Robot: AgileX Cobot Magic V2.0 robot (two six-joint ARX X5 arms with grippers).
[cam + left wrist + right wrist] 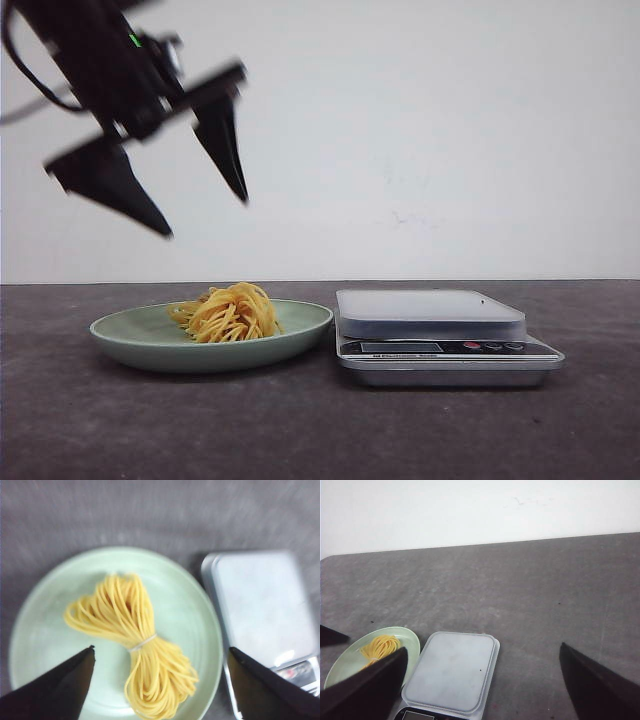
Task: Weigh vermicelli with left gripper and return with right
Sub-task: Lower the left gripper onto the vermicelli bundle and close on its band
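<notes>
A yellow bundle of vermicelli (229,312) (134,645) (379,647), tied with a thin band, lies on a pale green plate (150,340) (192,615) (342,666). To the plate's right stands a silver kitchen scale (432,316) (262,610) (452,670) with nothing on its platform. My left gripper (205,215) (161,652) hangs open well above the plate, its two pointed black fingers spread to either side of the bundle and holding nothing. My right gripper (482,652) is open and empty, high above the table beside the scale; the front view does not show it.
The dark grey tabletop (320,430) runs back to a plain white wall (420,130). A dark fingertip of the left arm (330,635) shows at the edge of the right wrist view.
</notes>
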